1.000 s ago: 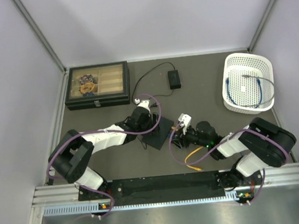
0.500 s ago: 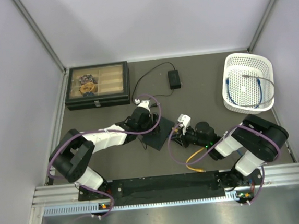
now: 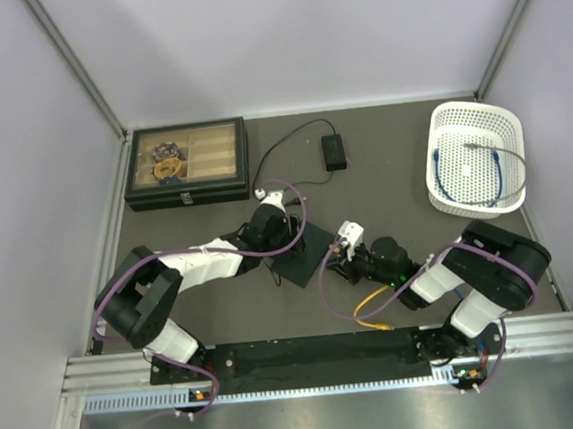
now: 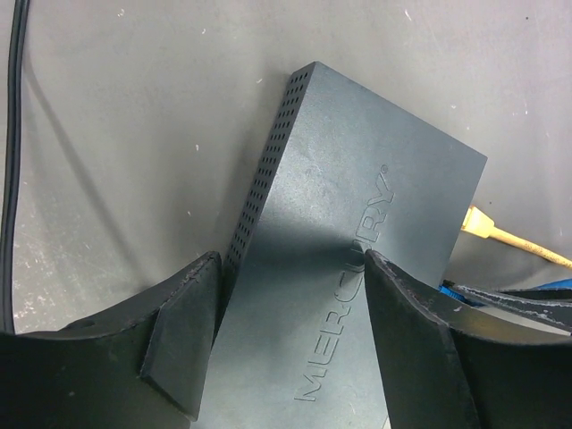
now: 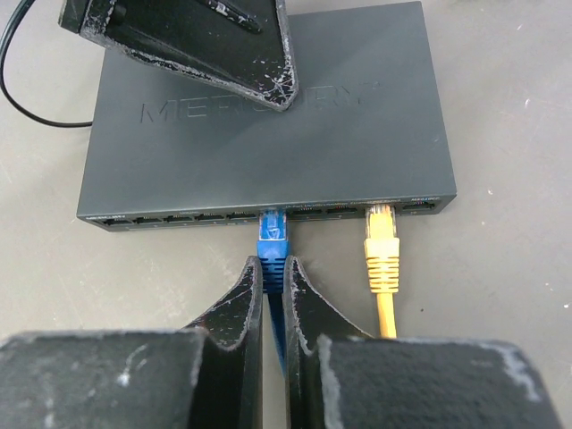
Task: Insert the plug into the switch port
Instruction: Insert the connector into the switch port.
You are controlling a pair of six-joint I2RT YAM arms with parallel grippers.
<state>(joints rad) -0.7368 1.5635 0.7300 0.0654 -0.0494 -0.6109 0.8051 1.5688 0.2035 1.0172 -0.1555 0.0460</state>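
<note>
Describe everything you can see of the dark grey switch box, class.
The switch is a flat, dark grey, matte plastic box lying on the table, MERCURY embossed on top, vent holes along one side and a row of ports along one edge. A yellow plug sits in one port; a blue plug, pinched by the right gripper, is at a middle port. The left gripper straddles its vented side, open.

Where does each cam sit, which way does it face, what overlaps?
Top external: above and behind the bases, looking down on the table; both arms, left tool, right tool show.
Left wrist: over the switch, looking down its top; own two fingers show.
Right wrist: low, facing the port edge; own fingers pinch the blue plug.
Shared: both wrist views show switch and yellow plug.
</note>
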